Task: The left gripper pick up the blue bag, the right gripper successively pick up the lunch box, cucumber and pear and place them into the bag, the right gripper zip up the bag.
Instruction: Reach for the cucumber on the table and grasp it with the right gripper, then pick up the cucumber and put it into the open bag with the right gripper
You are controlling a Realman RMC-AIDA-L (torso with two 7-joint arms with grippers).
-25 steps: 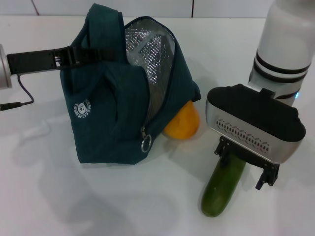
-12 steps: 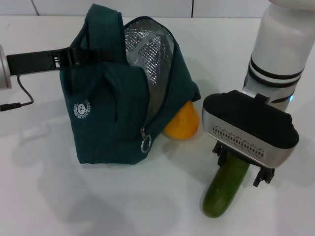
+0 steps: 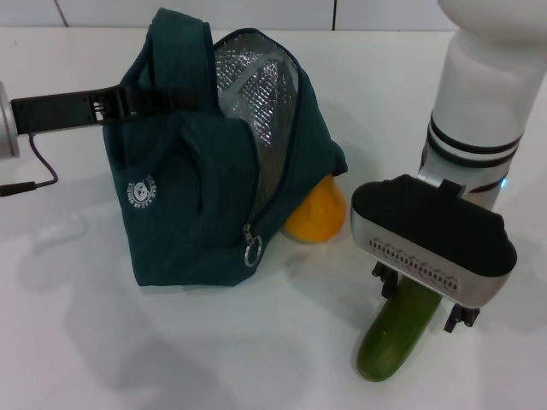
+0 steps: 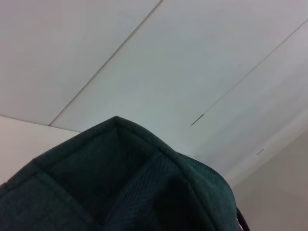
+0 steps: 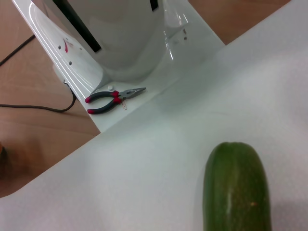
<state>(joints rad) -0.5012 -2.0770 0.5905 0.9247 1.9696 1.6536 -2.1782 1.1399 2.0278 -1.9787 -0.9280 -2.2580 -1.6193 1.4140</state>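
The blue bag (image 3: 188, 213) stands on the white table, mouth unzipped, showing silver lining. My left gripper (image 3: 137, 98) reaches in from the left and is shut on the bag's handle; the left wrist view shows the teal fabric of the blue bag (image 4: 110, 178) against the white wall. A yellow-orange pear (image 3: 318, 212) lies against the bag's right side. My right gripper (image 3: 420, 301) is low over the cucumber (image 3: 389, 342), open, with one finger on each side of it. The cucumber's (image 5: 236, 187) rounded end shows at the lower right of the right wrist view. The lunch box is out of view.
A black cable (image 3: 34, 166) trails over the table at the left. In the right wrist view the table's edge runs close to the cucumber; beyond it stands the robot's white base (image 5: 115, 38) with red-handled pliers (image 5: 113, 96) on it.
My right gripper has come straight down over the cucumber, its fingers now lower beside it. The bag, the pear and the left gripper have not moved.
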